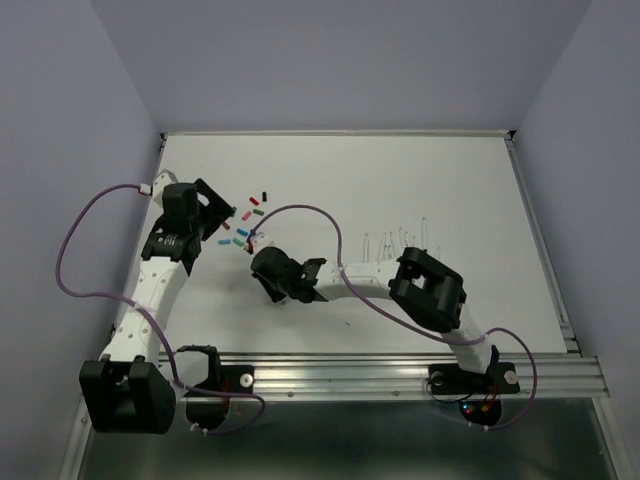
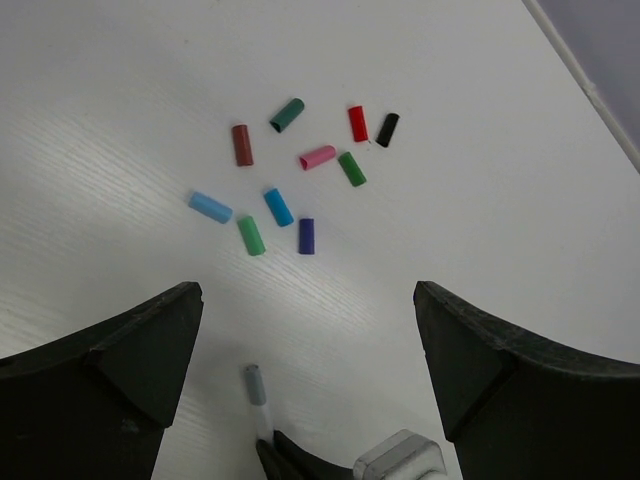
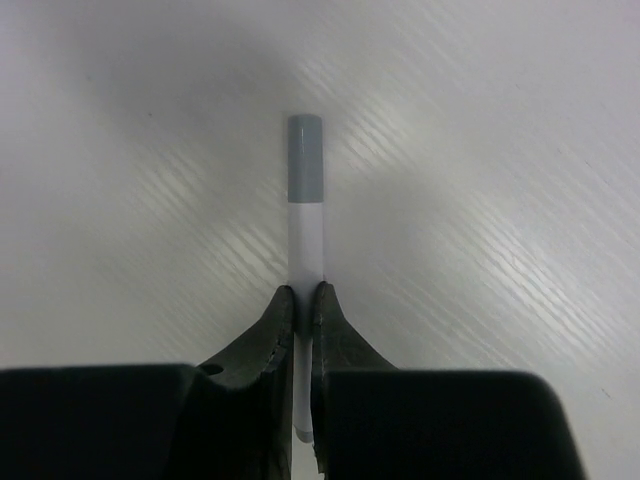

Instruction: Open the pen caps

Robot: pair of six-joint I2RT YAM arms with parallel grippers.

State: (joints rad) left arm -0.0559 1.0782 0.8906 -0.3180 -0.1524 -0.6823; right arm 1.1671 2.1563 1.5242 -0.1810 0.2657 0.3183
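Ten loose pen caps [image 2: 279,207] lie flat in a loose cluster (dark red, dark green, red, black, pink, two green, light blue, blue, purple), and one white-barrelled pen [image 3: 306,245] has its grey cap [image 3: 305,158] on, barrel pinched in the right gripper [image 3: 305,300].

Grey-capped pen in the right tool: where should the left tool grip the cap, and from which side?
Grip the grey cap across its round sides, coming end-on along the pen's axis. It sticks out free past the right tool, shut on the white barrel; the open left tool faces it.
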